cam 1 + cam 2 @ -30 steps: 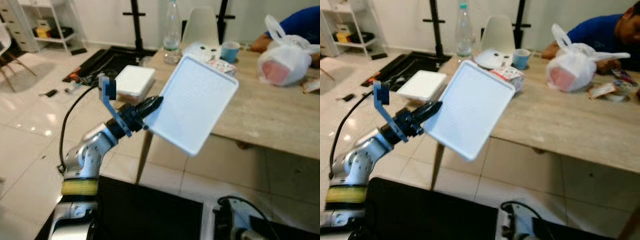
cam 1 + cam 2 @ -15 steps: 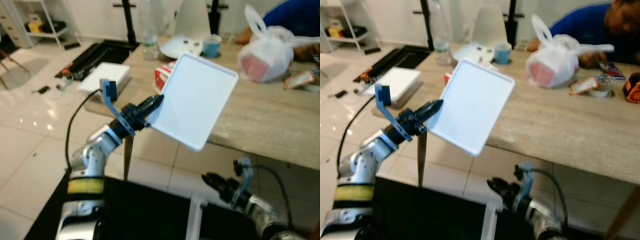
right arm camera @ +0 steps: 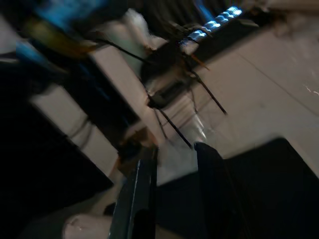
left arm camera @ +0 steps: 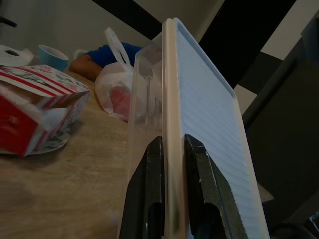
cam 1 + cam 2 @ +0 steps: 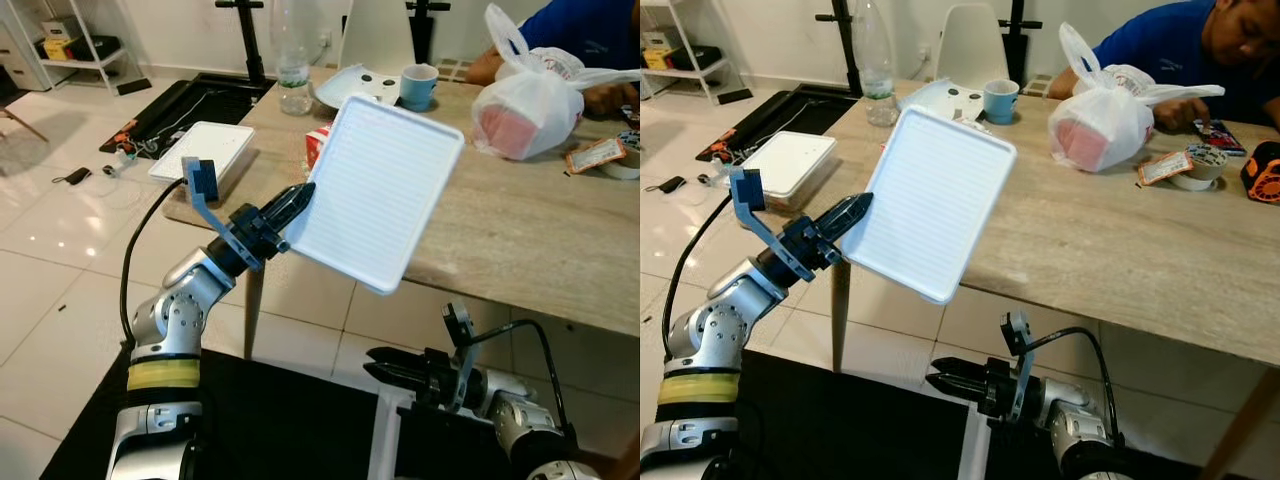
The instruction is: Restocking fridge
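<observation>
Container aloft in the left gripper, right gripper now up in view below the table edge.

The left gripper [image 5: 296, 203] pinches the left side edge of the clear rectangular plastic container with a white ribbed lid, both black fingers [image 4: 149, 199] clamped tight on it, tilted up in front of the near edge of the light wooden table [image 5: 520, 230]. A second ago the right gripper [image 5: 942, 383] was out of sight; now it sits low beneath the table's near edge, fingers slightly parted, holding nothing. The head camera has swung, so the table shows more fully. On it: one clear bottle [image 5: 876, 80], one blue cup [image 5: 999, 100], one white plastic bag [image 5: 1102, 115] at the far edge, one red-and-white carton [image 4: 35, 117]. One person in a blue shirt [image 5: 1160, 50] leans at the far side.
</observation>
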